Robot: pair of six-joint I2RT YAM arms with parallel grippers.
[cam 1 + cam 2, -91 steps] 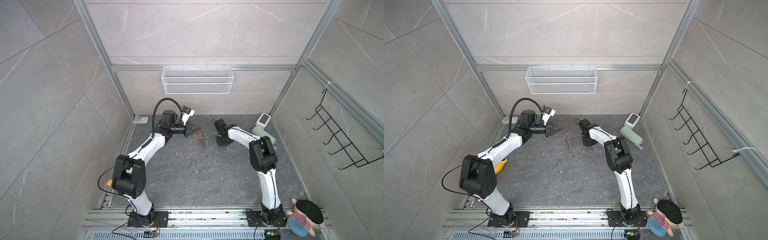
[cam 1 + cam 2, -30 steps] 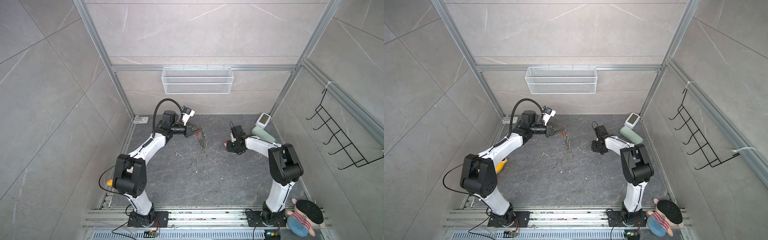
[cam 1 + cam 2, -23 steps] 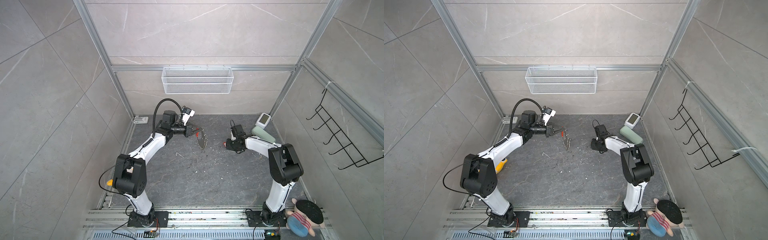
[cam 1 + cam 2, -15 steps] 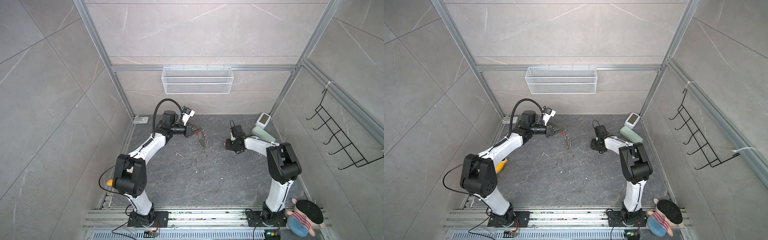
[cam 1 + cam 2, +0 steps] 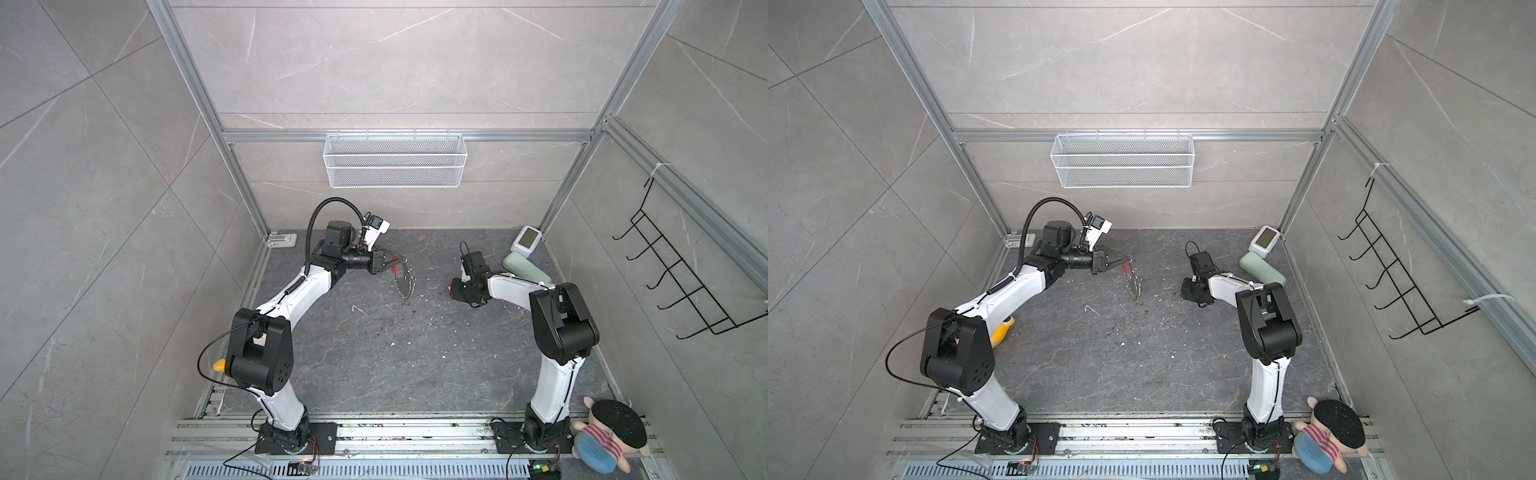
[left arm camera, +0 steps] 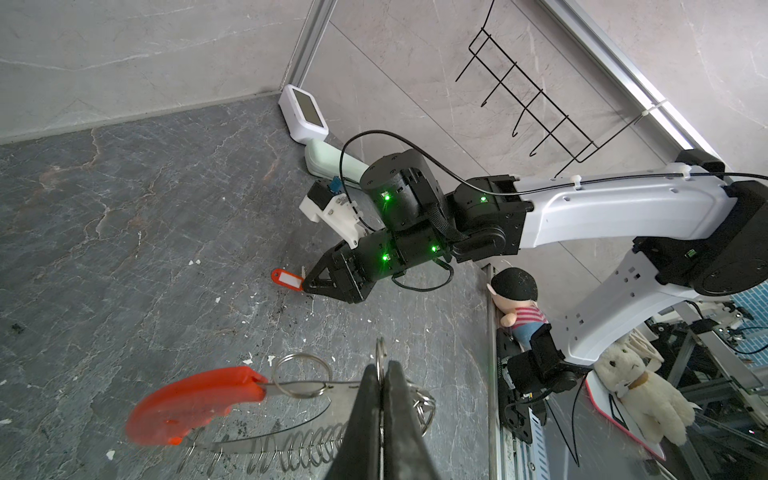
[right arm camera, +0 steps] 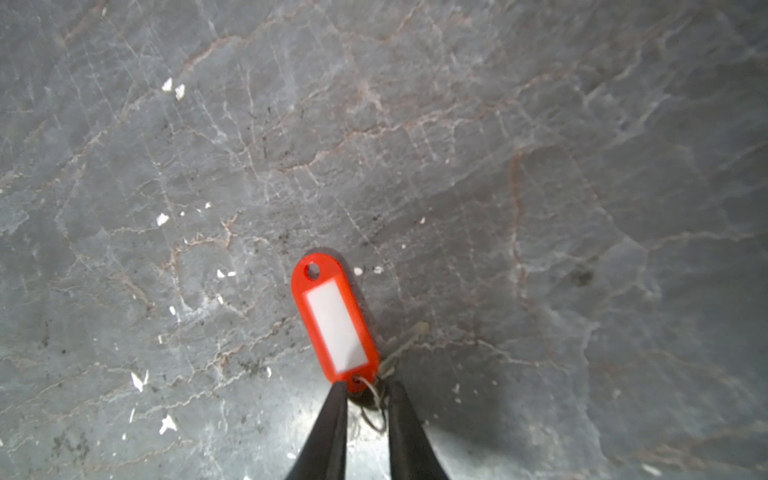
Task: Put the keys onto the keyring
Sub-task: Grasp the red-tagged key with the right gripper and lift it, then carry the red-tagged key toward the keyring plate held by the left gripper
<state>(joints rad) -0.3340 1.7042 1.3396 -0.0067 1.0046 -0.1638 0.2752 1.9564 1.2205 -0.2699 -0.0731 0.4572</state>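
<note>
The keyring (image 5: 405, 284), a grey band fringed with silver loops and carrying a curved red strip (image 6: 195, 405), hangs tilted above the floor. My left gripper (image 6: 382, 370) is shut on one of its metal loops, as both top views show (image 5: 1129, 259). The keys (image 7: 332, 320), a red tag with a white window joined to a small dark key, lie flat on the floor at the right (image 6: 286, 279). My right gripper (image 7: 365, 388) is low over them, its fingers narrowly apart on either side of the tag's ring end, and one fingertip (image 7: 340, 390) touches the tag's corner.
A white device with a screen (image 5: 528, 239) and a pale green case (image 5: 525, 270) lie at the back right, close behind the right arm. A wire basket (image 5: 395, 166) hangs on the back wall. A black hook rack (image 5: 681, 274) is on the right wall, and a plush toy (image 5: 606, 436) sits front right.
The right gripper has crept a little to the right onto the keys and its fingers have drawn closer together. The left arm still holds the keyring in the same place.
</note>
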